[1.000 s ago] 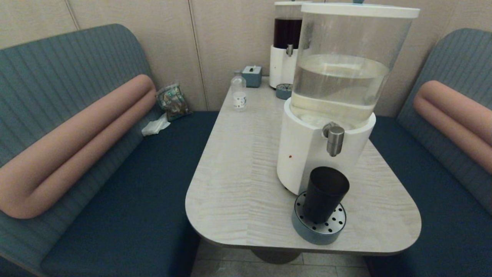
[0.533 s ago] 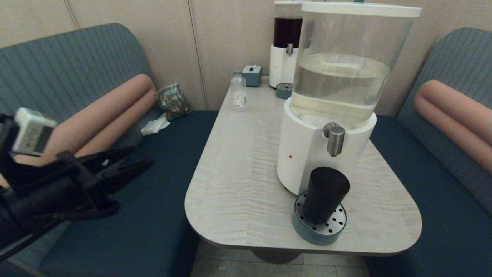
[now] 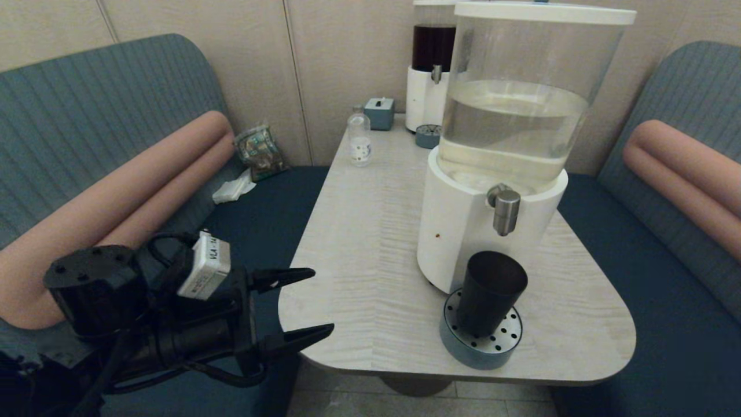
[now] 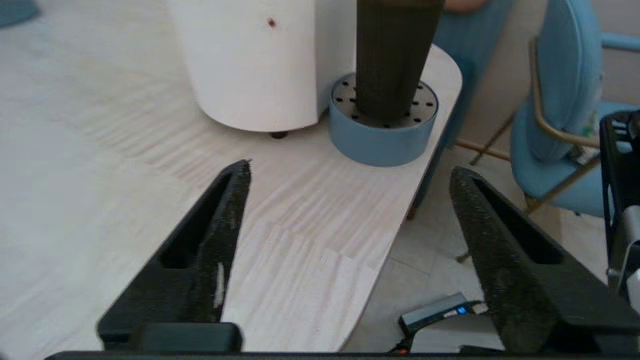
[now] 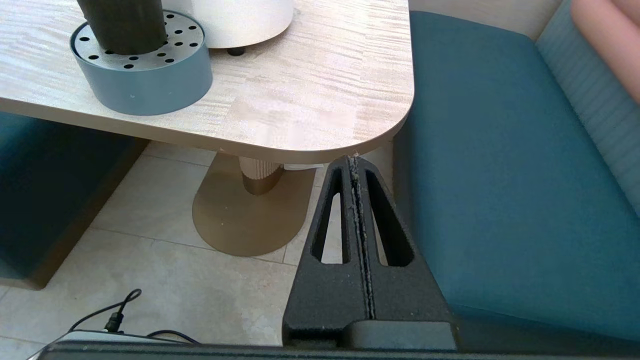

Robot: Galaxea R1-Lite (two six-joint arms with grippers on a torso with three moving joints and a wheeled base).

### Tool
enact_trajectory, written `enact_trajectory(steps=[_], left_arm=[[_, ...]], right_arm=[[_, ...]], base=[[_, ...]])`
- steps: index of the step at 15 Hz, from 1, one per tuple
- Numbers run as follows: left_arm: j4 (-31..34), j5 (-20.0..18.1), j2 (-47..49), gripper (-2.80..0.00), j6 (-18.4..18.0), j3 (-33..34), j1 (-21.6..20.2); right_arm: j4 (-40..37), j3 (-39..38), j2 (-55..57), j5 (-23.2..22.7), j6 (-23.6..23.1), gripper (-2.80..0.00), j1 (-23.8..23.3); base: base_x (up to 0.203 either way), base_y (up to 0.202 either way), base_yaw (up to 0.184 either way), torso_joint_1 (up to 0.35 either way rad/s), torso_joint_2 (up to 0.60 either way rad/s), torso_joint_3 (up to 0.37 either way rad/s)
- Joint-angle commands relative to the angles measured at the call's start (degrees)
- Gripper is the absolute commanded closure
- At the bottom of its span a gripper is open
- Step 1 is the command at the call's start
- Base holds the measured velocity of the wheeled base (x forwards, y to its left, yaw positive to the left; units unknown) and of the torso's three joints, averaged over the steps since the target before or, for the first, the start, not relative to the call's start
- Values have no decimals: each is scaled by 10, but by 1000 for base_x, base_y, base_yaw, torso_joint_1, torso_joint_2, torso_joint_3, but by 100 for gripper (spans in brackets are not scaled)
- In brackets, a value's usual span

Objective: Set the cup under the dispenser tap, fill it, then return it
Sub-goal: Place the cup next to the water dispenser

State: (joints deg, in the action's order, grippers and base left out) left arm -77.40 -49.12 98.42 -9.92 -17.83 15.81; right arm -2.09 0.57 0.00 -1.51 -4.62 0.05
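Our left gripper (image 3: 315, 304) hangs at the table's (image 3: 359, 260) near-left edge, fingers spread wide. The cup (image 3: 489, 292) stands upright on the drip tray (image 3: 480, 350) ahead of it, well apart, below the tap (image 3: 505, 210). Our right gripper (image 5: 354, 162) sits below the table edge, fingers pressed together.

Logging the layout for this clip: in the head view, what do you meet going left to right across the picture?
Left claw, open at the table's near left edge → small clear bottle → cup on its drip tray → dispenser tap.
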Motion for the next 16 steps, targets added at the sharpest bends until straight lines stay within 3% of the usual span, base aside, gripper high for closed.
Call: enact_trajectory(steps=[1,5,10,16], left_arm=[[-3,-3,51,-280,-4,-27,16],[0,6,115,-280,2,-109,72],[1,44,191,-280,15,-210,139],[1,72,270,-280,24,-296,170]], right_arm=[[0,0,-1,-1,0,0,0],[0,0,-1,0,0,0,0],[0,0,-1,-1,0,0,0],[0,0,-1,-1,0,0,0]], base=[[0,0,0,0,0,0],[0,0,0,0,0,0],[0,0,0,0,0,0],[0,0,0,0,0,0]])
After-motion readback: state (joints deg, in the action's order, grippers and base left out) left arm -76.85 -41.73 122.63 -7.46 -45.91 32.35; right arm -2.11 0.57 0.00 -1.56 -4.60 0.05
